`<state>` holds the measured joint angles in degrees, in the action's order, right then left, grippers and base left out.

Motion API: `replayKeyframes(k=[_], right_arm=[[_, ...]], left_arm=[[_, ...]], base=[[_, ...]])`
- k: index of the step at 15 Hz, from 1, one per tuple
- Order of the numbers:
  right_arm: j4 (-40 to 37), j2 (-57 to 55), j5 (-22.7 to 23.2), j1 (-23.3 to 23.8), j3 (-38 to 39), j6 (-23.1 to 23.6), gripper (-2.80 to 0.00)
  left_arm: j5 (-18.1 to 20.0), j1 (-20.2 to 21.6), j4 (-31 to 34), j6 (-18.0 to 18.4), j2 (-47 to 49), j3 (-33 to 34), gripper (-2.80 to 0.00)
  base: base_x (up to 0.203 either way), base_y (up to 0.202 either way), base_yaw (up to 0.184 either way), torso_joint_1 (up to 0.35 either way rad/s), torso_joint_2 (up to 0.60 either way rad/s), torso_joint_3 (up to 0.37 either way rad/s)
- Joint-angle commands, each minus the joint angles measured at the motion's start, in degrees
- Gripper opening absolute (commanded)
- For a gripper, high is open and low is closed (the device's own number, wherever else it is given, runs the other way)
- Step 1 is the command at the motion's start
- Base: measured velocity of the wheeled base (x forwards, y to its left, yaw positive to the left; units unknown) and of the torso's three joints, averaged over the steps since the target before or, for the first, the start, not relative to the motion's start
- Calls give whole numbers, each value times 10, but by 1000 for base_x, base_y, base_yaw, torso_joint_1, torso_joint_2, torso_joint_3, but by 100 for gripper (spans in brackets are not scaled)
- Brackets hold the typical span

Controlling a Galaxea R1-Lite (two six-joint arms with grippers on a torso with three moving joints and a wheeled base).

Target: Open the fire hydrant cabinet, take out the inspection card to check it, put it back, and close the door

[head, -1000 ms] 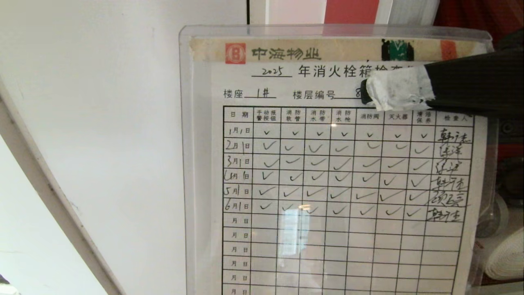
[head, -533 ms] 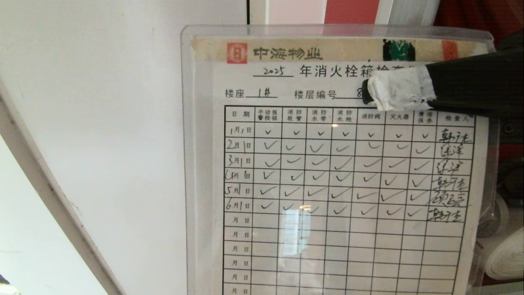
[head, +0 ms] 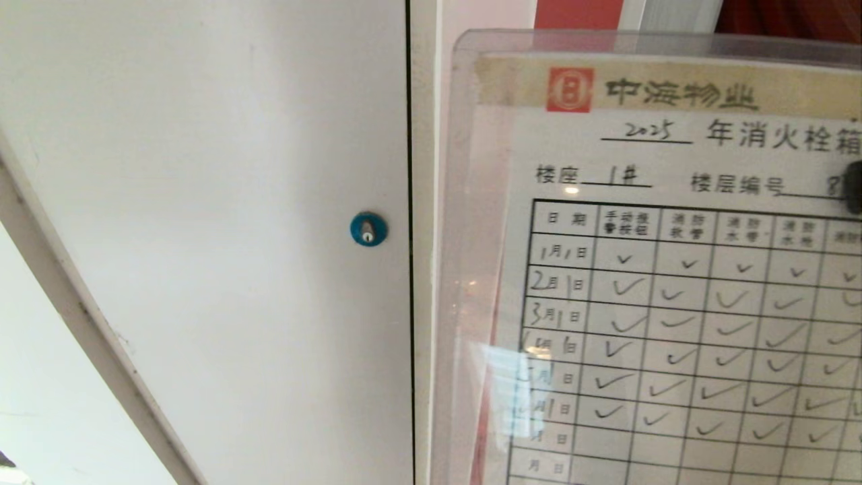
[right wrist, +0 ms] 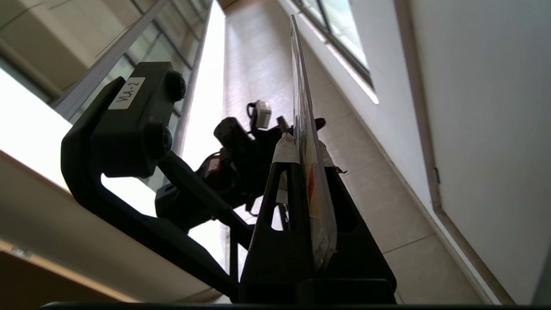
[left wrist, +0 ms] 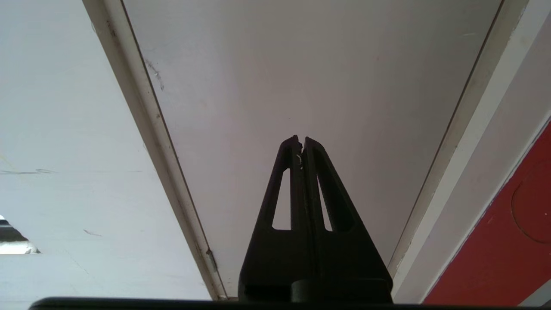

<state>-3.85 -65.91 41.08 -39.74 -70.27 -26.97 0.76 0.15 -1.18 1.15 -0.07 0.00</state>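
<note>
Head view: right gripper (right wrist: 303, 150) pinches the inspection card (head: 673, 269) (sleeved, edge-on from the wrist) at three o'clock; left gripper (left wrist: 300, 144), fingers together, holds nothing.

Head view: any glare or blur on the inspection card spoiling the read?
Head view: the inspection card shows a bright window reflection low on its left, washing out two date cells; the print is slightly soft. Right wrist view: strong backlight leaves the right end effector in silhouette, card edge-on.
</note>
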Motion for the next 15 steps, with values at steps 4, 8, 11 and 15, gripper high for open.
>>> replayKeyframes(k=[4, 8, 11, 15], right_arm=[[-42, 104, -47, 38, 45, 2, -280], [-97, 156, -49, 155, 52, 24, -280], [-161, 196, -63, 222, 47, 65, -280], [-280, 218, -107, 245, -7, 107, -280]], left_arm=[[0, 0, 0, 0, 0, 4, -280], [0, 0, 0, 0, 0, 4, -280], [0, 0, 0, 0, 0, 4, -280], [0, 0, 0, 0, 0, 4, -280]], base=[[0, 0, 0, 0, 0, 0], [0, 0, 0, 0, 0, 0], [0, 0, 0, 0, 0, 0], [0, 0, 0, 0, 0, 0]])
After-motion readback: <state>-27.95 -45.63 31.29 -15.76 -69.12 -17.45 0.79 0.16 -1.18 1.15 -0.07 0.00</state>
